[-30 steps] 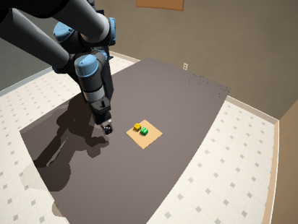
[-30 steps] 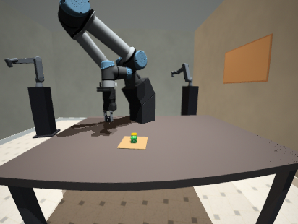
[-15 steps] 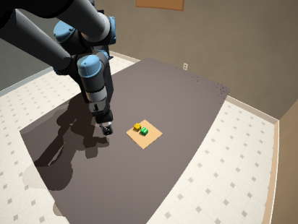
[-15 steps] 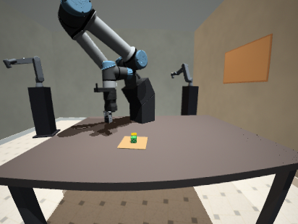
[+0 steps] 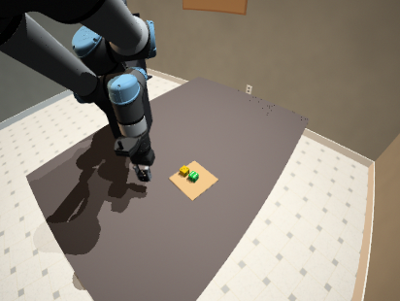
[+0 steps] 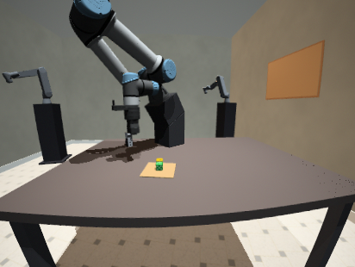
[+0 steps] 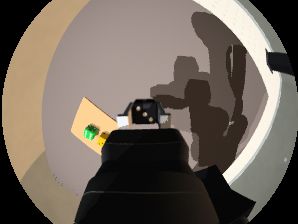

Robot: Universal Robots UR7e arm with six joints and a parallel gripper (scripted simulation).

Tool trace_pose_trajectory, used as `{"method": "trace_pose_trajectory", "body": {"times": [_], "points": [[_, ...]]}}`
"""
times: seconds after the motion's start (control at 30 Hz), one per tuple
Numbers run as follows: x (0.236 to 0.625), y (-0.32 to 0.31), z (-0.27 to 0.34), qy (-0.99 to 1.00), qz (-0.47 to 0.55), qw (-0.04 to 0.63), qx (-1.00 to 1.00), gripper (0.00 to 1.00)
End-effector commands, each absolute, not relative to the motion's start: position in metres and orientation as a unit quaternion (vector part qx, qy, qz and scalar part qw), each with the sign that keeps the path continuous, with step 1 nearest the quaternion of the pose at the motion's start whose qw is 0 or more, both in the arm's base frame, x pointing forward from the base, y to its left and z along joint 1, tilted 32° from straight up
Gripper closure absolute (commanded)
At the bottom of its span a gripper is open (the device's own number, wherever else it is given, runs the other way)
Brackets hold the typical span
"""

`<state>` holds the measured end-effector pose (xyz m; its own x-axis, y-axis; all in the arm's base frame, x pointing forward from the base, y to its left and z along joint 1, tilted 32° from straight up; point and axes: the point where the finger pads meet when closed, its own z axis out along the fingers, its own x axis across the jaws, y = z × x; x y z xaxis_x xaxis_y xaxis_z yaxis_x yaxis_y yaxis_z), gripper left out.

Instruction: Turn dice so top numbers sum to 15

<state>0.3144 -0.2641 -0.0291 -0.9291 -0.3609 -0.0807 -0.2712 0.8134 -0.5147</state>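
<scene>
Holding black die (image 5: 145,175) (image 7: 145,113) in partly open gripper (image 5: 143,173) (image 6: 129,139) (image 7: 144,108), three pips toward wrist view, off mat (image 5: 196,191) (image 6: 149,173) (image 7: 84,111). On mat, near each other: green die (image 5: 193,176) (image 6: 159,166) (image 7: 90,132), yellow die (image 5: 183,171) (image 6: 159,159) (image 7: 103,139).

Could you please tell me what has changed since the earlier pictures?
In the top view, the blue wrist cap moved slightly right, and the gripper's tilt changed; its tip barely moved. Nothing was visibly taken or released: it holds the black die. The green die, yellow die and mat stayed put.
</scene>
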Motion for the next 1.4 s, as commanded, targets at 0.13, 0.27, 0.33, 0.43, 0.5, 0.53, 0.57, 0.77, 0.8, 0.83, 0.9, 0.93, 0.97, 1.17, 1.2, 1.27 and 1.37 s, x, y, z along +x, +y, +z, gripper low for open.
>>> {"method": "trace_pose_trajectory", "body": {"times": [0.13,0.27,0.33,0.43,0.5,0.53,0.57,0.77,0.8,0.83,0.9,0.93,0.97,1.17,1.2,1.27,1.37], "points": [[0.314,-0.263,-0.032,0.962,-0.244,0.119,-0.030,0.43],[0.313,-0.262,-0.033,0.962,-0.237,0.132,0.021,0.43],[0.313,-0.261,-0.034,0.961,-0.233,0.140,0.053,0.43],[0.313,-0.261,-0.034,0.960,-0.230,0.143,0.068,0.43],[0.313,-0.260,-0.035,0.959,-0.228,0.147,0.084,0.43],[0.312,-0.260,-0.035,0.957,-0.226,0.150,0.098,0.43],[0.312,-0.259,-0.036,0.956,-0.224,0.154,0.112,0.43],[0.312,-0.257,-0.038,0.944,-0.211,0.170,0.185,0.43],[0.312,-0.256,-0.039,0.942,-0.210,0.173,0.195,0.43],[0.312,-0.256,-0.039,0.940,-0.208,0.175,0.205,0.43],[0.312,-0.255,-0.040,0.936,-0.205,0.179,0.222,0.43],[0.312,-0.255,-0.040,0.935,-0.203,0.181,0.230,0.43],[0.312,-0.255,-0.040,0.935,-0.203,0.181,0.230,0.43],[0.312,-0.253,-0.041,0.926,-0.197,0.187,0.261,0.43],[0.312,-0.253,-0.041,0.925,-0.196,0.188,0.265,0.43],[0.312,-0.253,-0.042,0.923,-0.195,0.190,0.273,0.43],[0.312,-0.252,-0.042,0.920,-0.193,0.192,0.281,0.43]]}}
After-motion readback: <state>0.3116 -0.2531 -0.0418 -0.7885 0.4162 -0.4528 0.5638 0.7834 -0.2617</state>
